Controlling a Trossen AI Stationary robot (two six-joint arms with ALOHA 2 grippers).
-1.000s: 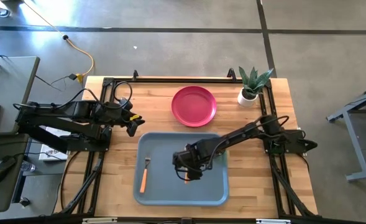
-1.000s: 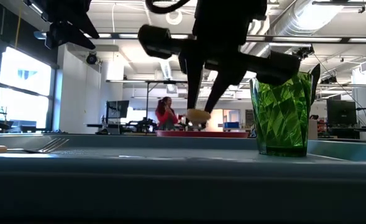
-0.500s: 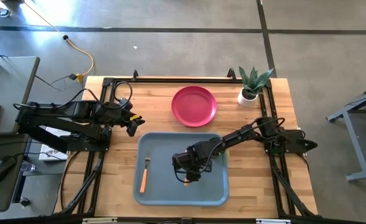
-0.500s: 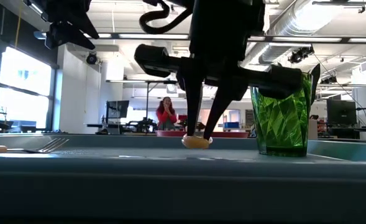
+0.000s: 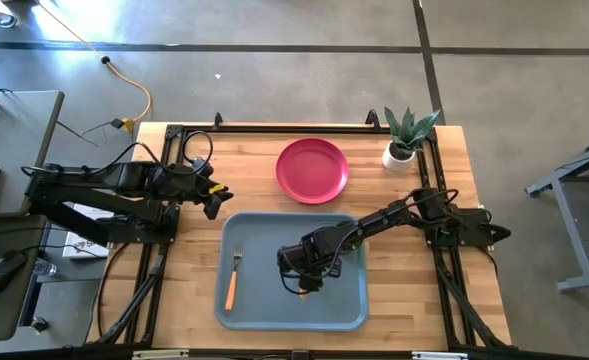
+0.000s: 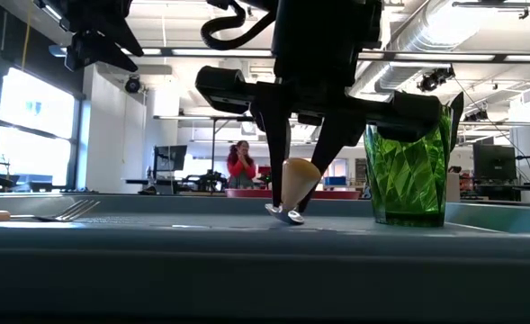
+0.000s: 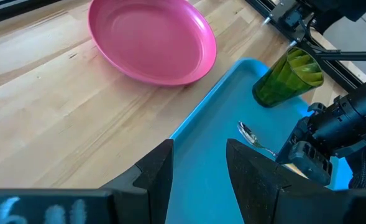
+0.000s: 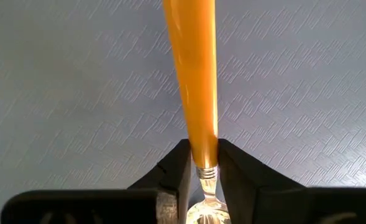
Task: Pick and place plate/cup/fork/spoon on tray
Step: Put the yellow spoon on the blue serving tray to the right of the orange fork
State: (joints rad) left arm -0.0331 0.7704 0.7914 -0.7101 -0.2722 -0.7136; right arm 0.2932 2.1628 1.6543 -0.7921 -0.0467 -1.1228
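The grey-blue tray (image 5: 259, 232) lies at the table's near middle. On it are the fork (image 5: 232, 281) at its left and the green cup (image 6: 408, 166) standing at its right. My right gripper (image 6: 291, 205) points down over the tray's middle, shut on the spoon (image 6: 293, 184). The spoon's silver bowl (image 7: 248, 132) shows in the left wrist view. The pink plate (image 5: 312, 170) rests flat on the wood beyond the tray. My left gripper (image 7: 198, 168) waits open above the table's left side. My right gripper pinches the spoon between its two fingers at the neck (image 8: 205, 163), where the orange handle meets the metal. The fingers come from above, pointing down, and lie across the spoon. The bowl end (image 6: 287, 214) rests on the tray and the handle (image 6: 300, 175) tilts up toward the near edge.
A white pot with a green plant (image 5: 406, 140) stands at the far right corner. The cup stands close to the right of my right gripper. Bare tray floor lies between fork and spoon. A person (image 6: 240, 166) sits far off in the room behind.
My right gripper has brought the spoon down from just above the tray onto it. Half a second ago the handle's end lay low by the tray floor. Now that end is tipped up and the bowl end sits on the tray.
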